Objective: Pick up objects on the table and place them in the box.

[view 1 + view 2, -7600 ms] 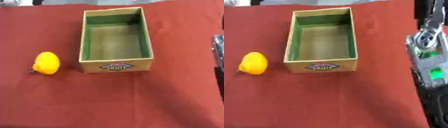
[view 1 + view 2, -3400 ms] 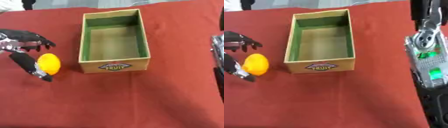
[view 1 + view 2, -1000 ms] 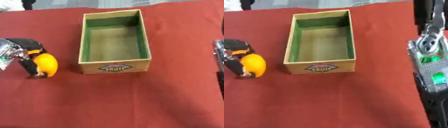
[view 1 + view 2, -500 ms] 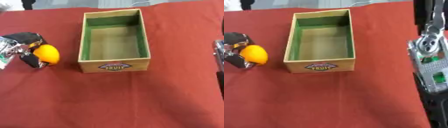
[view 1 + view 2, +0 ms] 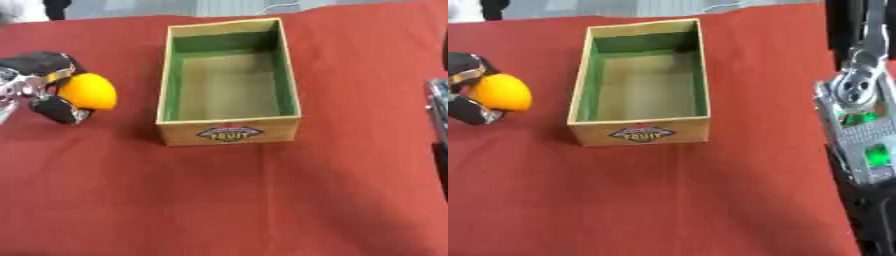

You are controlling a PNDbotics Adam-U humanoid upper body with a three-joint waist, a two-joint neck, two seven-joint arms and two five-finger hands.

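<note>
A yellow-orange fruit (image 5: 88, 92) hangs a little above the red cloth at the far left, held in my left hand (image 5: 42, 85), whose dark fingers and thumb curl round it. The fruit is left of the open cardboard box (image 5: 229, 132), which has a green lining, a bare inside and a "FRUIT" label on its front wall. My right arm (image 5: 859, 125) stands along the right edge, silver with green lights; its hand shows in part, at the top right.
A red cloth (image 5: 227, 200) covers the table. A person's dark and white clothing (image 5: 26, 7) shows at the far left edge, beyond the cloth. The right arm's structure fills the right margin of the right eye view.
My left hand closed round the fruit and lifted it off the cloth. The box and right arm have stayed put.
</note>
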